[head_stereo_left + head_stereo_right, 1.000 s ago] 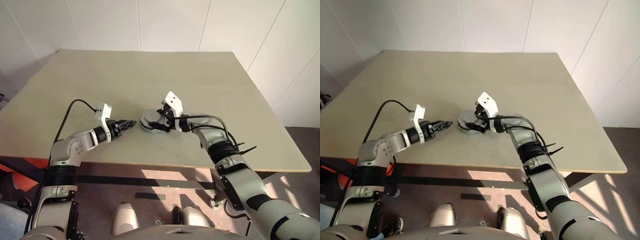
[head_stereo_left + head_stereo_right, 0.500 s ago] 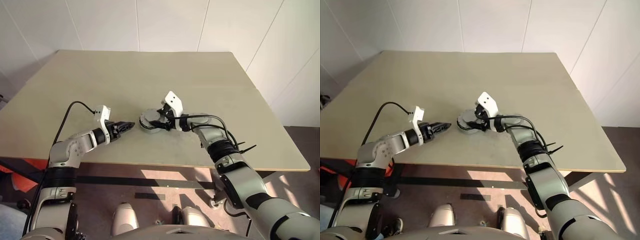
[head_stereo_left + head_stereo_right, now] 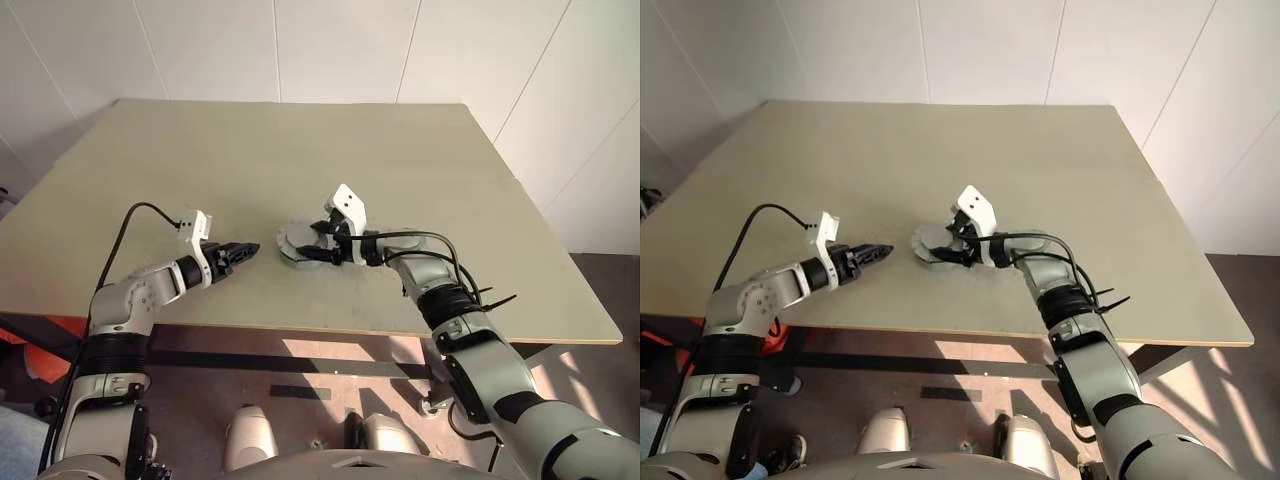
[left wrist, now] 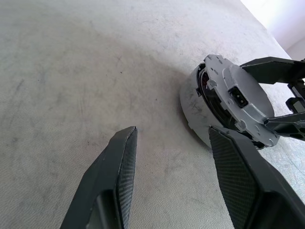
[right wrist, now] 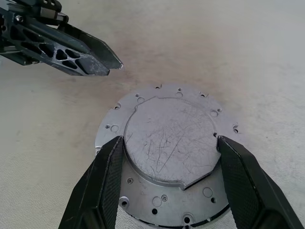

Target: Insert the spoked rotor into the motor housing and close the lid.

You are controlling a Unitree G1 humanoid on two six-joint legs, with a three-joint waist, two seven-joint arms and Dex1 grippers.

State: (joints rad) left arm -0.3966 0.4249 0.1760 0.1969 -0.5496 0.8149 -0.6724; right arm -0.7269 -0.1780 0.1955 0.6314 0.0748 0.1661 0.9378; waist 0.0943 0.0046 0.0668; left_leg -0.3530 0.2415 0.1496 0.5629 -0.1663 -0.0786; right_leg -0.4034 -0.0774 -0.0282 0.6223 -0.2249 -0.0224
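Grey lid sits tilted on the motor housing; right gripper clamps its raised centre. Press down evenly. Left gripper hangs apart, empty.

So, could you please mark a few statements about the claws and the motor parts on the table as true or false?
1. The left claw is open and holds nothing. True.
2. The lid lies alone on the table, far from the motor housing. False: it sits on top of the housing.
3. The right claw is at the lid. True.
4. The left claw is pressed against the motor housing. False: it is apart from it, with bare table showing between them.
5. The motor housing stands at the far edge of the table. False: it is nearer the front edge, between the two claws.
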